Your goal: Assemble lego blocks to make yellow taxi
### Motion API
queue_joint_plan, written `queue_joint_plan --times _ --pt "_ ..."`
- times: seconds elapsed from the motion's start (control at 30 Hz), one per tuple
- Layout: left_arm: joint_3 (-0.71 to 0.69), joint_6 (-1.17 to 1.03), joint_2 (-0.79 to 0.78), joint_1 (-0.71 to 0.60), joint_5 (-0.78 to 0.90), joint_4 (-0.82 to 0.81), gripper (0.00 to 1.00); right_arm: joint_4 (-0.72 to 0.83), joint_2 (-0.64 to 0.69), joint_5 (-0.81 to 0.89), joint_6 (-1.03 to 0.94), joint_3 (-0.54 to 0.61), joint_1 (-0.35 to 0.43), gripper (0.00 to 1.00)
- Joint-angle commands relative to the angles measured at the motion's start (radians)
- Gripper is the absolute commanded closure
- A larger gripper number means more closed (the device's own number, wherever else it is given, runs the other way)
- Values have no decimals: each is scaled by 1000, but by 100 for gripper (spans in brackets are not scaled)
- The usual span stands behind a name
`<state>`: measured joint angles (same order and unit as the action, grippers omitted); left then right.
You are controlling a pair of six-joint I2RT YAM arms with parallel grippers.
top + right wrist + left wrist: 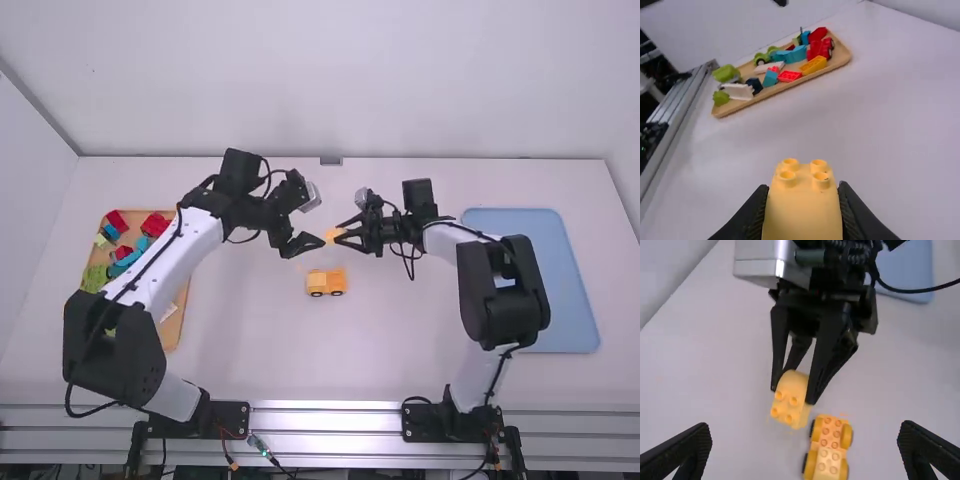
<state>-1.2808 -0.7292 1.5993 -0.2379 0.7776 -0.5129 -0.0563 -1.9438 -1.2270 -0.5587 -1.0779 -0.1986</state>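
Assembling perhaps halfway: wheeled base (326,283) sits on desk (260,350); block (802,210) unattached, pinched by right end effector (793,395); left end effector (805,431) spread. Joining block to base remains.

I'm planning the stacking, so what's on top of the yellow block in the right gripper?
Four bare studs top the yellow block, with nothing on them. The sides that the right gripper clasps are covered.

You're apparently working in a robotics lab (white wall (420,80) and all), where two robot arms (185,255) are standing along a metal rail (325,420).
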Motion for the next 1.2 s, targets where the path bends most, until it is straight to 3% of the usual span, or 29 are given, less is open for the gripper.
queue_joint_plan --times 0.0,0.13,0.27,0.73,0.8,0.87,0.97,1.03,1.17 --pt "-31 -29 65 -6 68 -58 1 29 24 -32 -166 -23 -11 92" --pt "-72 -163 125 -7 79 -177 0 126 78 -29 -291 -23 -22 92" --pt "-68 -207 138 -8 72 -187 0 220 134 -29 -391 -23 -26 92" --pt "-66 -203 138 -71 -7 -164 14 222 149 -52 -389 -23 -26 93" --pt "-66 -203 138 -69 -8 -160 21 223 149 -52 -389 -23 -26 93" --pt "-66 -203 138 -70 -7 -159 23 227 149 -53 -389 -23 -26 93" --pt "-66 -204 138 -65 -8 -159 46 251 149 -55 -405 -22 -26 94" --pt "-66 -203 138 -64 -8 -160 53 256 149 -58 -415 -22 -26 95" --pt "-66 -203 138 -70 0 -158 53 255 149 -53 -411 -22 -26 95"
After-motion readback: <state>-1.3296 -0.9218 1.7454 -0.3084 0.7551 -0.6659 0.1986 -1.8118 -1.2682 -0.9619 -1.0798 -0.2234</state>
